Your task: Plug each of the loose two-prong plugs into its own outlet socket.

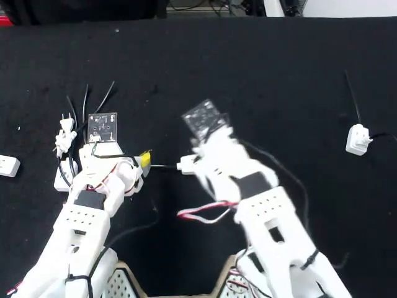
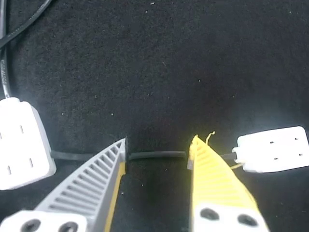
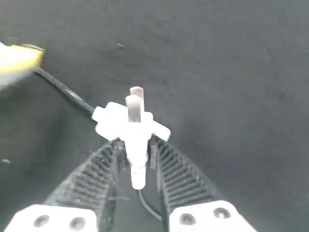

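Observation:
My right gripper point(image 3: 135, 141) is shut on a white two-prong plug point(image 3: 136, 162), whose prongs stick out past the fingertips. Just beyond them lies a small white socket point(image 3: 110, 121) on a black cable point(image 3: 63, 89). In the high view this socket point(image 1: 185, 165) sits mid-table at the tip of the right gripper point(image 1: 195, 162). My left gripper point(image 2: 157, 147) is open, with its grey and yellow fingers astride the same black cable point(image 2: 155, 155). The cable leads to the slotted white socket point(image 2: 273, 149). In the high view the left gripper point(image 1: 141, 162) sits left of that socket.
A second white socket block point(image 2: 21, 145) lies close beside the left gripper. On the black table another white plug point(image 1: 64, 131) lies at the far left, a white socket point(image 1: 7, 166) at the left edge, and a white socket point(image 1: 358, 139) far right.

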You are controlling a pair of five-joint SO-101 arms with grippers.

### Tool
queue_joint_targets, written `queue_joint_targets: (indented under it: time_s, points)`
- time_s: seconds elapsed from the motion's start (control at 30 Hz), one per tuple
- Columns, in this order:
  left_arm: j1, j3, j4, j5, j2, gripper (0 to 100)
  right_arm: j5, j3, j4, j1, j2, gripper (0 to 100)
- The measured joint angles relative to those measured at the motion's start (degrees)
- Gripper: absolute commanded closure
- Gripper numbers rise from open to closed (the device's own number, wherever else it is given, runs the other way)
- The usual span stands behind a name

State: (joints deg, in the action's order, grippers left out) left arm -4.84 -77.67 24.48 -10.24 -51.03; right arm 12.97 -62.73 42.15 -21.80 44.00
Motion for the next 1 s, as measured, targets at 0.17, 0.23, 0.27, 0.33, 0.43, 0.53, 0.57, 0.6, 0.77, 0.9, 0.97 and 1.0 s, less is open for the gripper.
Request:
queue_joint_targets:
  time_s: [0.17,0.23,0.27,0.33,0.43,0.53,0.57,0.6,0.77,0.9,0.97,1.0]
  points:
    - [-6.15,0.35,5.63,-0.09,-4.40,79,-3.08,-5.80,-8.70,-4.84,-0.44,98.8]
    - [-7.82,0.35,6.51,-0.09,-8.09,79,-3.25,-7.65,-10.46,-5.98,-0.44,98.8]
    - [-7.91,0.35,6.51,-0.09,-10.02,79,-3.25,-8.26,-10.90,-6.59,-0.44,98.8]
    - [-7.74,-1.14,6.42,0.00,-14.59,79,-3.52,-8.70,-11.08,-8.18,-0.44,98.8]
    - [-5.98,-4.75,6.15,0.00,-21.89,79,-3.52,-9.23,-10.90,-11.43,-0.44,98.8]
    - [-4.84,-8.44,6.15,0.00,-29.45,79,-3.52,-9.23,-10.90,-13.63,-0.44,98.8]
    - [-5.10,-9.67,6.15,0.00,-31.82,79,-3.52,-9.23,-10.90,-14.42,-0.44,98.8]
    - [-5.19,-11.08,6.15,0.00,-34.55,79,-3.52,-9.41,-11.25,-15.21,-0.44,98.8]
    - [-6.59,-16.97,6.15,0.00,-45.80,79,-3.52,-10.29,-13.80,-17.58,-0.44,98.8]
    - [-7.91,-18.20,6.33,3.25,-51.87,79,-3.52,-10.29,-13.80,-17.67,-0.44,98.8]
    - [-8.18,-18.37,6.95,4.57,-52.31,79,-3.52,-10.29,-12.92,-17.67,0.26,98.8]
    - [-8.09,-18.37,7.03,4.75,-52.31,79,-3.52,-10.29,-12.04,-17.67,1.41,98.8]
